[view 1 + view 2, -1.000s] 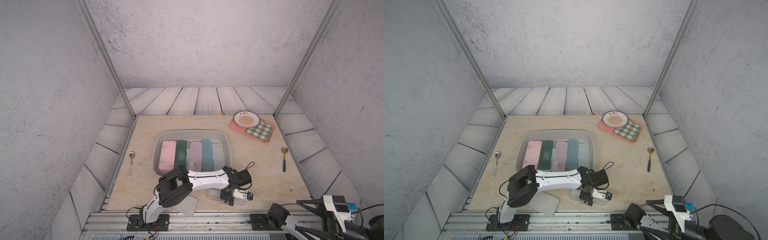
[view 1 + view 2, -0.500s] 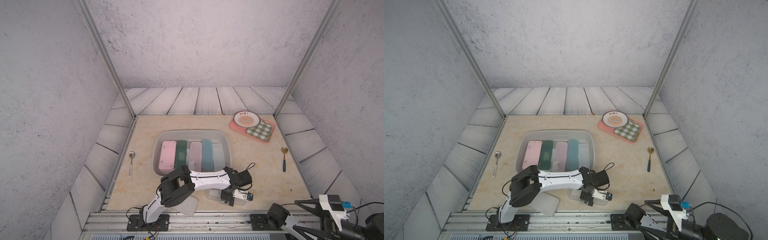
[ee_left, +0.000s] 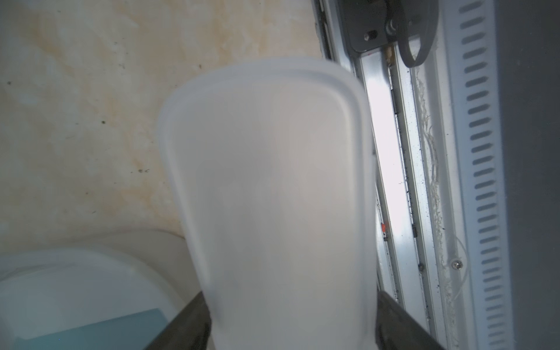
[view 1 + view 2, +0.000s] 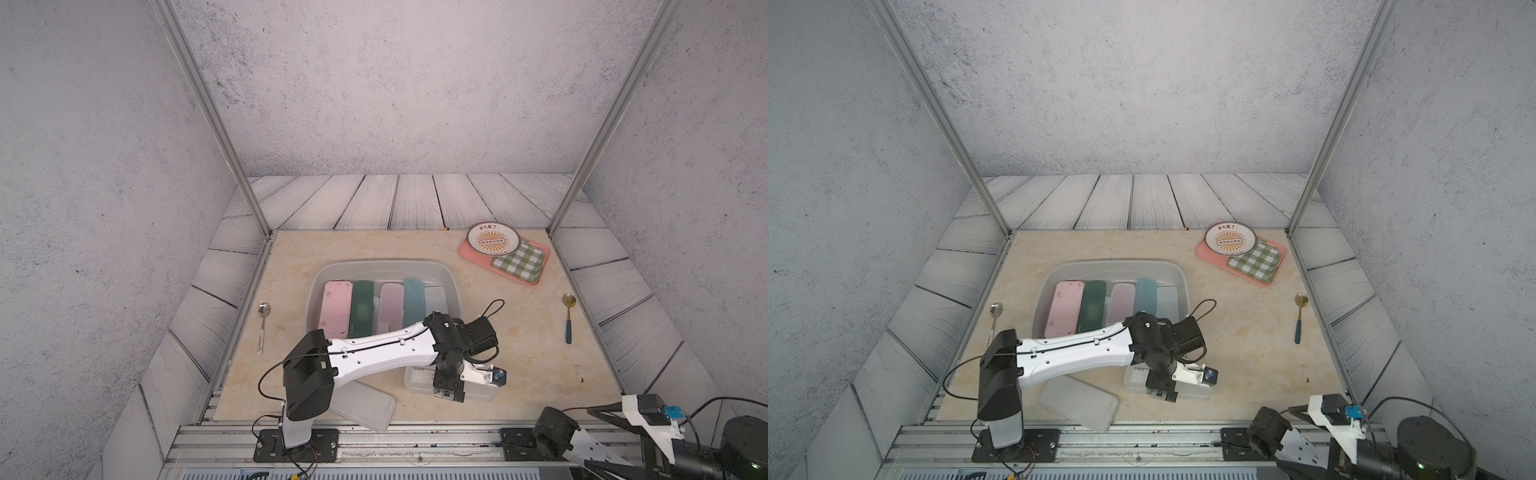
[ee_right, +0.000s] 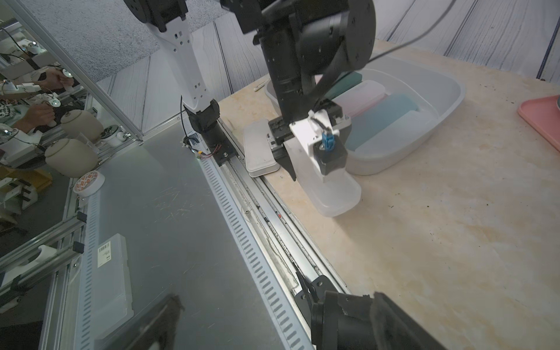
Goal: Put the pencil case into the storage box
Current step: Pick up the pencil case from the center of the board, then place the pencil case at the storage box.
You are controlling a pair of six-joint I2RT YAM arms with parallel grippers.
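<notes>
Jaws of the left gripper (image 4: 449,388) stand fairly wide and grip the two long sides of the pencil case (image 4: 419,380), a frosted white one. The left wrist view shows it filling the whole gap between the dark fingers (image 3: 403,327). The case hangs clear above the desk (image 4: 540,353), just outside the storage box (image 4: 386,264) and along the box's near rim. Its underside does not touch the desk. Inside the box, other cases lie side by side, among them a pink case (image 4: 336,309) and a blue case (image 4: 413,301). A flat grey case (image 4: 365,405) lies nearer than the box, under the left arm. The right gripper (image 5: 274,303) has its jaws spread wide and holds nothing, well apart from the box, past the desk's near edge.
</notes>
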